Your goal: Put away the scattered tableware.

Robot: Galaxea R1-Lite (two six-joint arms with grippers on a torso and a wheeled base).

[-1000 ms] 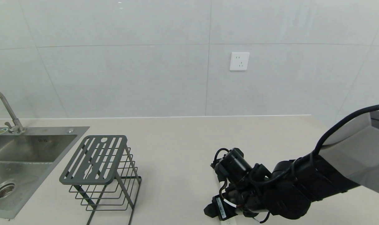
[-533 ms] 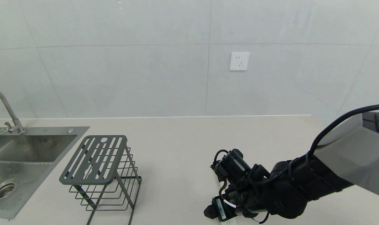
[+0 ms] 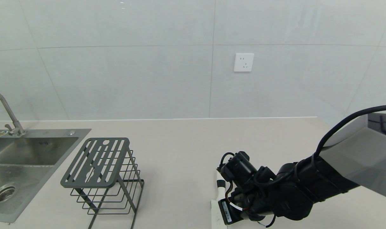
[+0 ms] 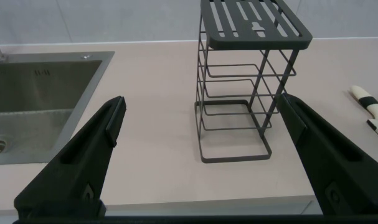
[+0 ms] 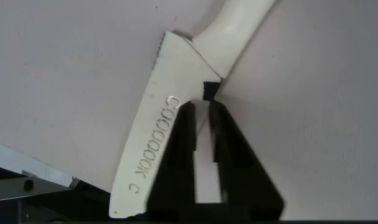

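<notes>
1. Knife (image 3: 216,213): white, lying on the counter (image 3: 180,143) at the bottom edge of the head frame, just right of centre. Handle with 1 dark band toward the wall (image 3: 132,79), blade toward the frame's bottom edge.
2. Right gripper (image 5: 204,106): low over the knife, in the lower right of the head frame, at the end of a dark arm coming in from the right edge. Fingers (image 5: 176,155) drawn almost together, with a thin slit left between them. Tips set against the blade-handle joint. Cannot tell whether the knife is actually gripped.
3. Left gripper (image 4: 201,106): 2 fingers (image 4: 83,168) spread wide, nothing held. Aimed at the rack (image 3: 97,162), well short of it.
4. Rack: dark wire frame with a slotted top plate, upright on the counter in the lower left of the head frame. Between sink (image 3: 34,133) and knife, well apart from the knife.
5. Sink: steel, sunk into the counter at the left edge of the head frame, just beside the rack. Tap (image 3: 5,109) at its back rim, bent spout toward the upper left.
6. Socket (image 3: 244,62): white, on the tiled wall, upper part of the head frame, right of centre.
</notes>
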